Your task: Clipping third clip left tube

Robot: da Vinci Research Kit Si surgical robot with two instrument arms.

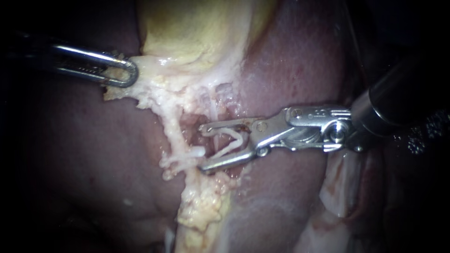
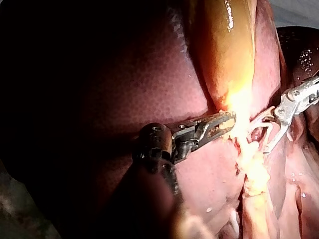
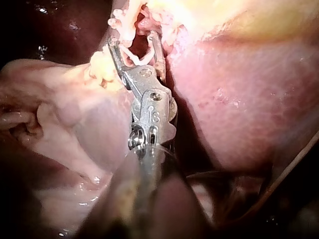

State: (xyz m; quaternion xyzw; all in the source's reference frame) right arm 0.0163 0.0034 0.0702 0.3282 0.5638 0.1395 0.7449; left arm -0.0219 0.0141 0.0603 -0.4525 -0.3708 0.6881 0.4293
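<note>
two instruments: left instrument (image 1: 125, 75) holds gallbladder (image 1: 187, 33), right instrument (image 1: 203, 149) holds one clip (image 1: 237, 136).

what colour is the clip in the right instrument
White; the clip in the right instrument shows best in the endoscope view.

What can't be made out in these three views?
Endoscope: what lies inside the clip carried by the right instrument; pale tissue blends with it.
Endoscope: the shaft of the left instrument, lost in darkness.
Left wrist view: where that instrument meets the gallbladder; glare hides it.
Right wrist view: the right instrument's shaft, blurred near the camera.
</note>
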